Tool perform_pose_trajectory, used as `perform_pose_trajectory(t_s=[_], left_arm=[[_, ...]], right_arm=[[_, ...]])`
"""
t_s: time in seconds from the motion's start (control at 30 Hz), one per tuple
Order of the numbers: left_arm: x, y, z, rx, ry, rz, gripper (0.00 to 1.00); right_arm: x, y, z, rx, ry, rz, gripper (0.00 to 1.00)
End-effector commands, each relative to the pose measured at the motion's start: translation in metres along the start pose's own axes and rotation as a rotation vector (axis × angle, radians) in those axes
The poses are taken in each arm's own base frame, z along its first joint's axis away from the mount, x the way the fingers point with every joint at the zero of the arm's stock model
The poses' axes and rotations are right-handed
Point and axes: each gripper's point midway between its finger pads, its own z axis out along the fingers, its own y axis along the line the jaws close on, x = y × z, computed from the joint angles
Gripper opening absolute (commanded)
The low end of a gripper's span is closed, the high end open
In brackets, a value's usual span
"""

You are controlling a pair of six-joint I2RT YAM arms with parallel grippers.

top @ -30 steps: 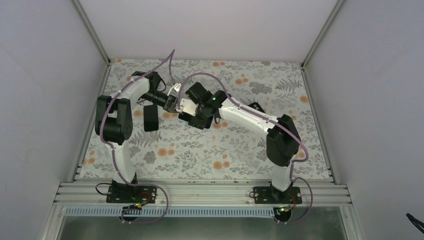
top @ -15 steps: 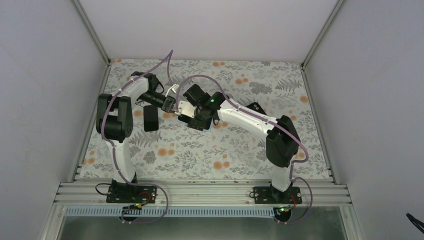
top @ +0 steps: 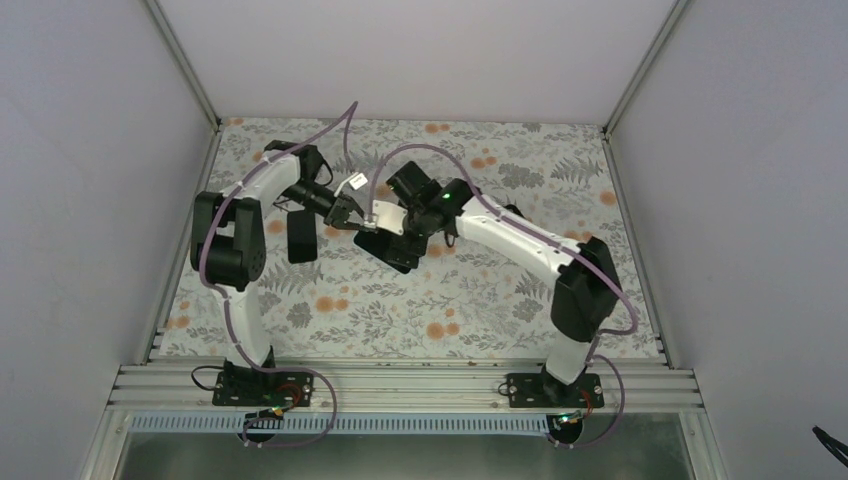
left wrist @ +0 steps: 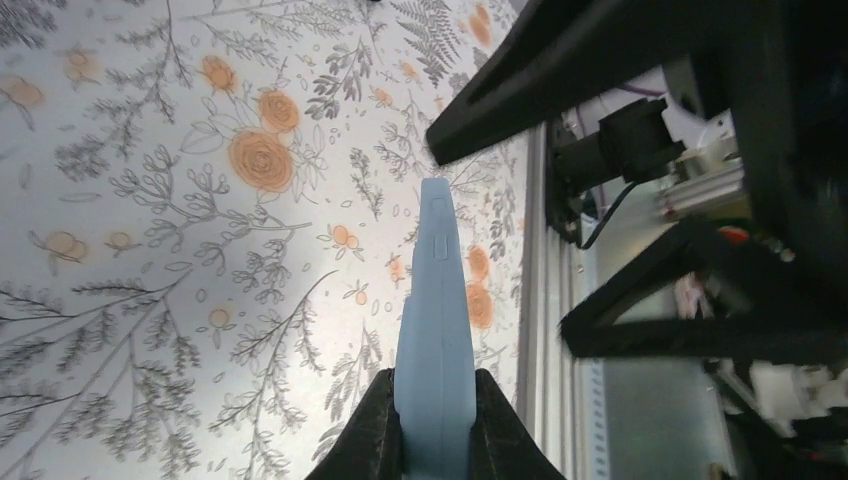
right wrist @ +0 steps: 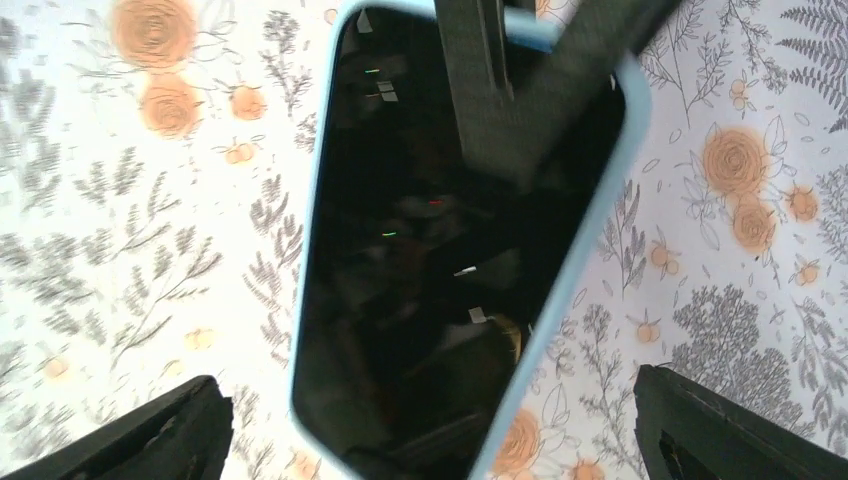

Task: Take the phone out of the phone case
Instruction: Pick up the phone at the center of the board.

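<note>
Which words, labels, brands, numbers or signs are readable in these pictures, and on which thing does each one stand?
No text can be read in any view.
phone screen: black, with only reflections and small coloured glints, no writing.
blue case: plain, no print visible.
table cover: flower and leaf pattern only.
arms: any marks on them are too small to read.
</note>
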Motion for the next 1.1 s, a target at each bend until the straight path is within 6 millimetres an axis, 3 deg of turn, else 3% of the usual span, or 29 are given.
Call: perform_pose_trajectory(t_s=[0.0, 0.1, 0.2, 0.43, 0.53, 0.9, 1.07], left_arm=[[-0.019, -0.035, -0.023, -0.059, -0.039, 0.221, 0.02], [-0.017, -0.047, -0.029, -0.096, -0.029, 0.297, 0.02], [-0.015, -0.062, -0.034, -0.12, -0.026, 0.361, 0.02], [-0.013, -0.108, -0.041, -0.158, -0.041, 0.526, 0.02], [-0.011, -0.119, -0.044, -0.17, -0.047, 0.549, 0.02], [-0.006, -0.125, -0.045, -0.192, -0.037, 0.557, 0.02], [-0.007, -0.121, -0.045, -0.192, -0.031, 0.551, 0.02]], right_arm=[[0.01, 0.013, -0.039, -0.131, -0.096, 0.002, 1.0], [0.019, 0.009, -0.059, -0.153, -0.152, 0.018, 1.0], [0.026, 0.007, -0.066, -0.198, -0.178, 0.045, 1.0], [0.031, -0.003, -0.06, -0.215, -0.167, 0.075, 1.0], [0.036, -0.009, -0.046, -0.227, -0.148, 0.096, 1.0], [0.041, -0.027, -0.042, -0.229, -0.169, 0.137, 1.0], [0.045, -0.011, -0.044, -0.311, -0.159, 0.116, 1.0]])
